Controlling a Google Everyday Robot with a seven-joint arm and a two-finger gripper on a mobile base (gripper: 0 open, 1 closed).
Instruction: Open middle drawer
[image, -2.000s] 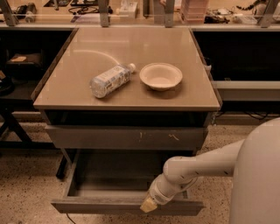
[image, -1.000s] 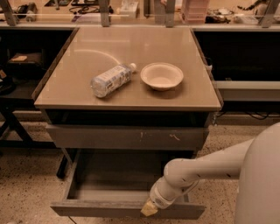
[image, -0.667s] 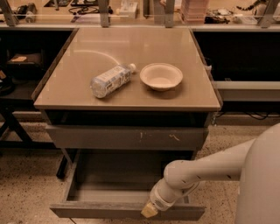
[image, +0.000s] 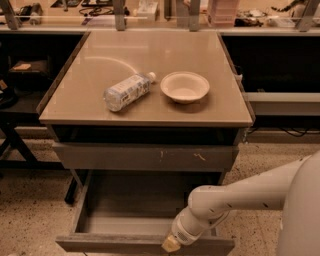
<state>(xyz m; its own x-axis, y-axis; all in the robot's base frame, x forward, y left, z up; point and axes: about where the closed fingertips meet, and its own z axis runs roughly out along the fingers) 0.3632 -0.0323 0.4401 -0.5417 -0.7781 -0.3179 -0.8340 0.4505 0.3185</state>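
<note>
The middle drawer (image: 100, 244) is the lowest one in view, with a plain flat grey front. It stands pulled out toward me, and its shallow grey tray interior (image: 130, 225) shows. My gripper (image: 170, 244) is at the end of the white arm (image: 235, 197), which reaches in from the right. The gripper sits at the top edge of this drawer's front, right of its middle. Above it, the taller grey front with pale scratch marks (image: 145, 157) is closed. Just under the tabletop there is a dark narrow band (image: 145, 134).
On the tan tabletop (image: 150, 50) a clear plastic bottle (image: 126, 91) lies on its side next to a white bowl (image: 184, 86). Dark shelving stands to the left (image: 20, 75) and right (image: 280, 65). The floor is speckled (image: 30, 215). My white body fills the lower right corner (image: 305, 215).
The middle drawer has slid a little further out toward me, and my gripper has moved with its front edge, nearer. The bottle and bowl have not moved.
</note>
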